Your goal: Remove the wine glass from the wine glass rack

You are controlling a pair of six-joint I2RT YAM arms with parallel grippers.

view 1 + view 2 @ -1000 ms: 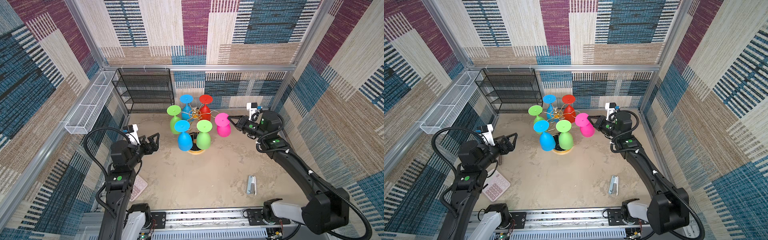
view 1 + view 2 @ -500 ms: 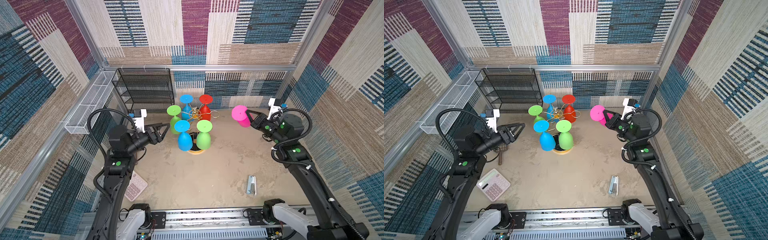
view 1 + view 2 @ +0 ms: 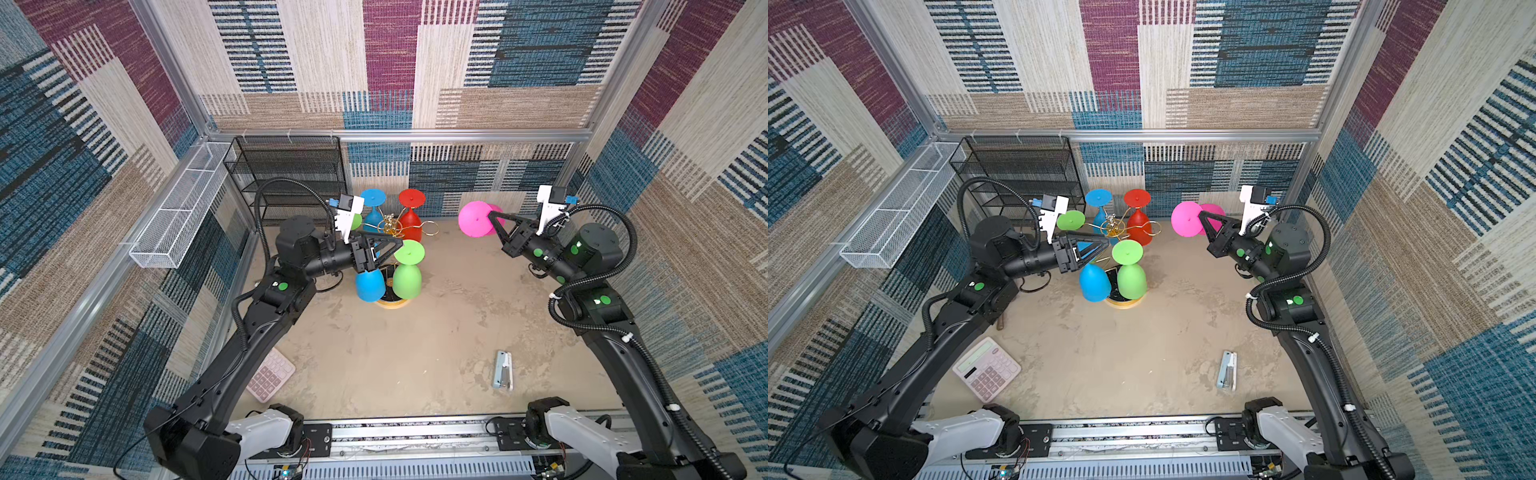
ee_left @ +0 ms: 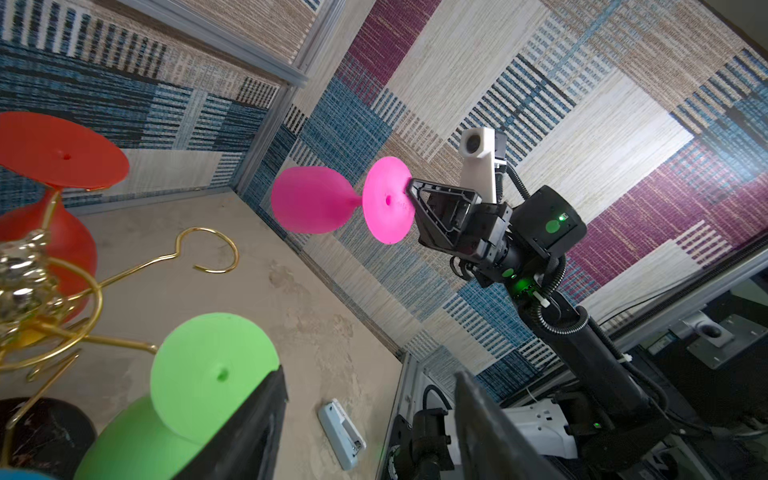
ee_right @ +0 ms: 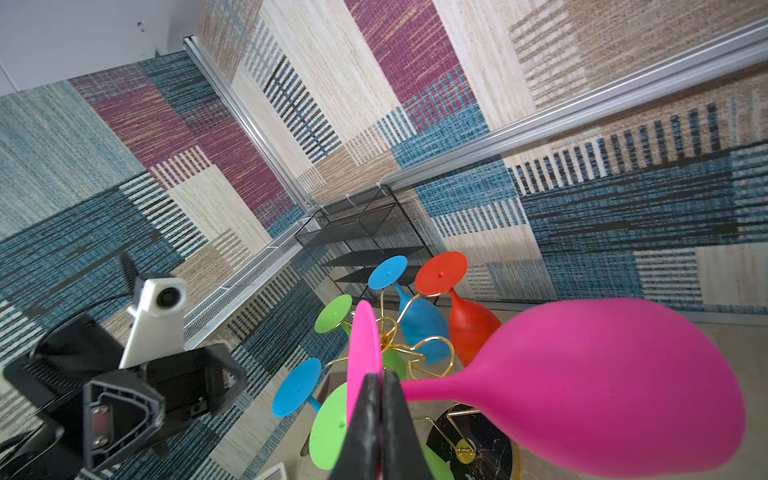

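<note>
Right hand (image 3: 491,215) clamped on foot disc of bright pink plastic wine glass (image 3: 473,219). Glass off rack, held sideways in air, well right of gold wire tree-shaped wine glass rack (image 3: 390,227). Rack stands on sandy beige desk (image 3: 415,353). Left hand (image 3: 399,244) jaws apart, tips just beside foot of lime-green glass (image 3: 408,279) hanging upside down on rack, next to sky-blue glass (image 3: 370,285).

— What moved?
— The right gripper (image 3: 492,216) has carried the pink glass (image 3: 473,219) off the rack (image 3: 388,227), out to the right, tipped sideways.
— And the left?
— The left gripper (image 3: 397,245) swung in to the rack, jaws narrower.
</note>
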